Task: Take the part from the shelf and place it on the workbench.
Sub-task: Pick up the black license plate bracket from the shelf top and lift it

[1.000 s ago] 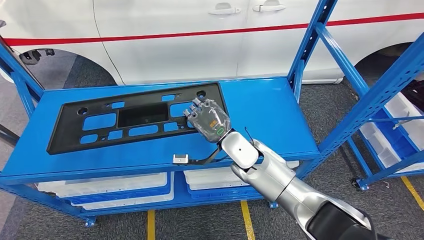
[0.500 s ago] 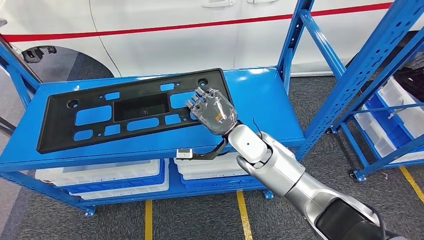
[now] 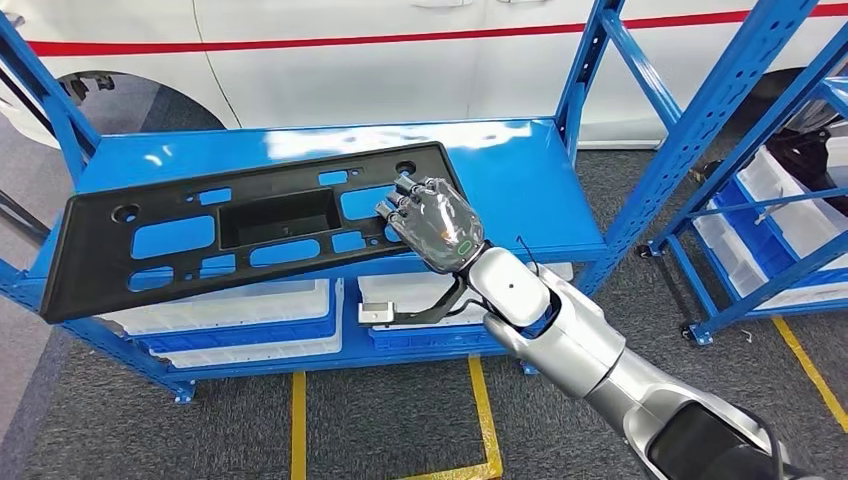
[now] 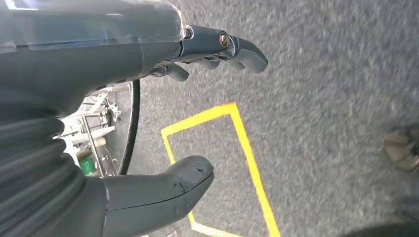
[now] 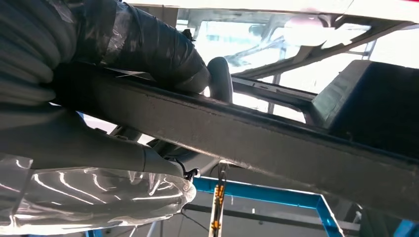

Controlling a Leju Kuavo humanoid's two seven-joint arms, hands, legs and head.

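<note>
A long black plastic panel [image 3: 200,240] with several cut-outs hangs tilted over the front of the blue shelf [image 3: 520,190], its left end past the shelf's edge and lower. My right hand [image 3: 432,222] grips the panel's right end, fingers over its top face. In the right wrist view the panel's edge [image 5: 257,133] runs between the fingers [image 5: 220,79] and the thumb. My left hand [image 4: 163,113] hangs over grey floor with its fingers apart and nothing in it.
White bins [image 3: 240,310] sit on the lower shelf level. A second blue rack [image 3: 760,170] with bins stands to the right. A white car with a red stripe [image 3: 400,40] is behind the shelf. Yellow floor lines [image 3: 478,400] mark the grey carpet in front.
The panel has come up off the shelf and swung toward me, its left end now past the shelf's front edge. The camera has shifted too, so the shelf sits differently in the picture.
</note>
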